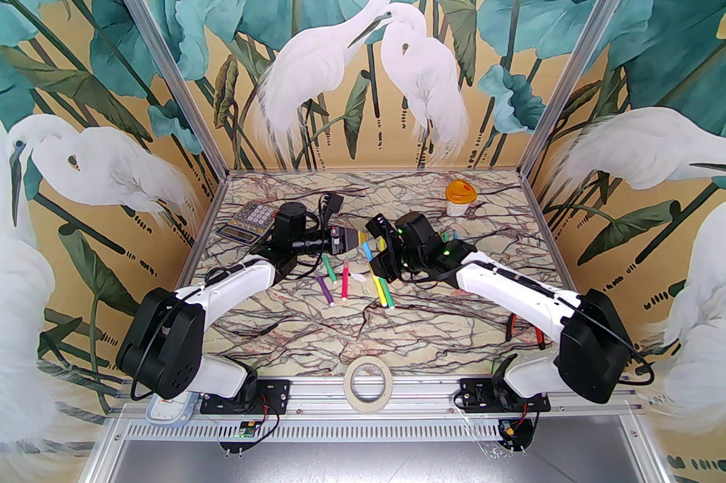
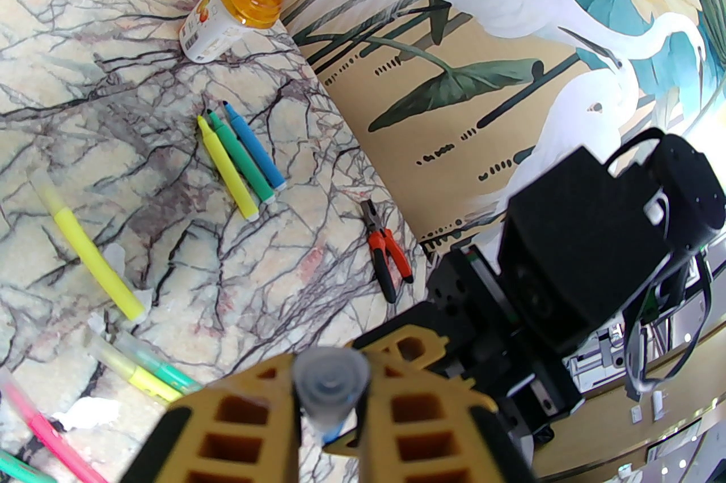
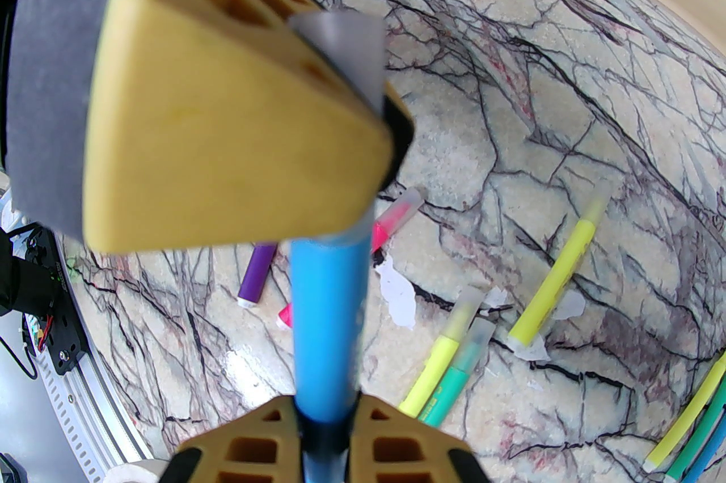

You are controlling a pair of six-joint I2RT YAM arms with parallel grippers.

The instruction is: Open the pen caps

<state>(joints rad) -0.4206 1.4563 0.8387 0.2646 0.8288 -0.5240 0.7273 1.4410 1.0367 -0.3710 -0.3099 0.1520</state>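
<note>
Above the table's middle, my two grippers meet end to end on one blue pen [image 3: 326, 322]. My right gripper [image 3: 326, 410] is shut on the pen's body. My left gripper [image 2: 332, 412] is shut on its clear pen cap [image 2: 330, 384], whose round end faces the left wrist camera. In the top view the left gripper [image 1: 353, 240] and the right gripper [image 1: 379, 249] nearly touch. Capped purple [image 1: 324, 288], pink [image 1: 344, 282] and yellow [image 1: 383, 291] pens lie below them. A yellow pen [image 2: 227, 169], a green pen [image 2: 241, 157] and a blue pen [image 2: 255, 146] lie uncapped side by side further right.
A calculator [image 1: 249, 223] lies at the back left and a cup with an orange lid [image 1: 460, 197] stands at the back right. Red-handled pliers [image 1: 524, 327] lie beside the right arm. A tape roll [image 1: 367, 384] sits on the front rail. White paper scraps [image 3: 397, 293] lie among the pens.
</note>
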